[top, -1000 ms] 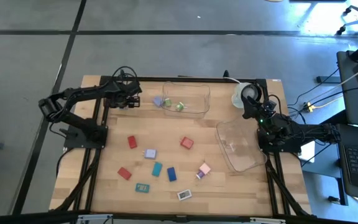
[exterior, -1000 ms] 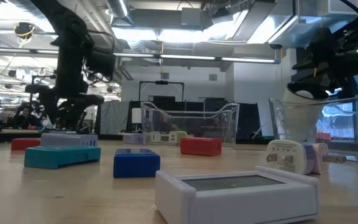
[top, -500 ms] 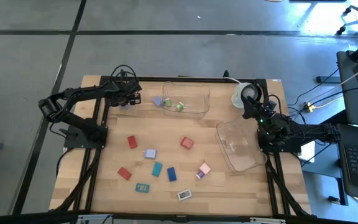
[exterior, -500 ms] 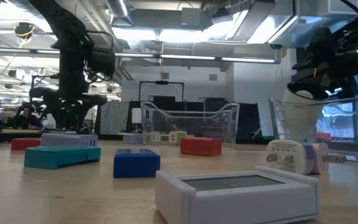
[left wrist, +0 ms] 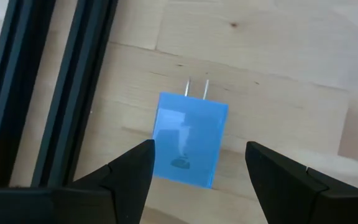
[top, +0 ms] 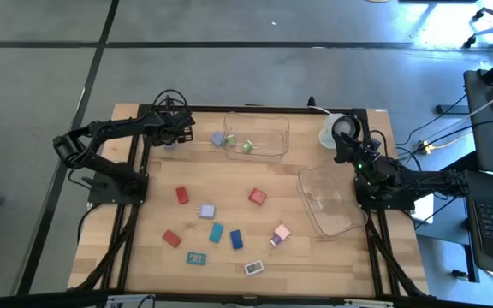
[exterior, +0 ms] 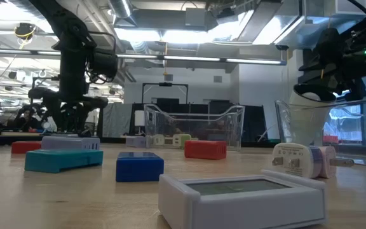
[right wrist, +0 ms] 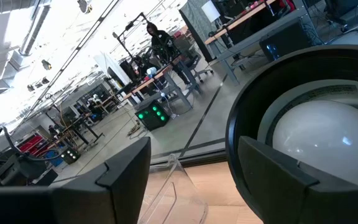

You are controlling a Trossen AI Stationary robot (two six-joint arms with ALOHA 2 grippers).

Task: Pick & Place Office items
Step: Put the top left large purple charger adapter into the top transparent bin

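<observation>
The left gripper (top: 175,135) is held over the upper left of the table in the high view, just left of the rear clear tub (top: 255,134). Its fingers (left wrist: 129,171) stand apart with nothing between them. In the left wrist view a blue charger block (left wrist: 188,139) lies flat on the wood directly ahead, centred in the gap between the two fingers — its prongs point away from the wrist, so its long axis runs along the line of approach rather than across the jaws. A straight descent looks sufficient; no rotation appears needed. Most of the other office items (top: 216,231) are scattered across the lower centre of the table, well apart from both arms. The right gripper (top: 346,139) waits at the upper right, open, near the round white-and-black object (right wrist: 316,134).
</observation>
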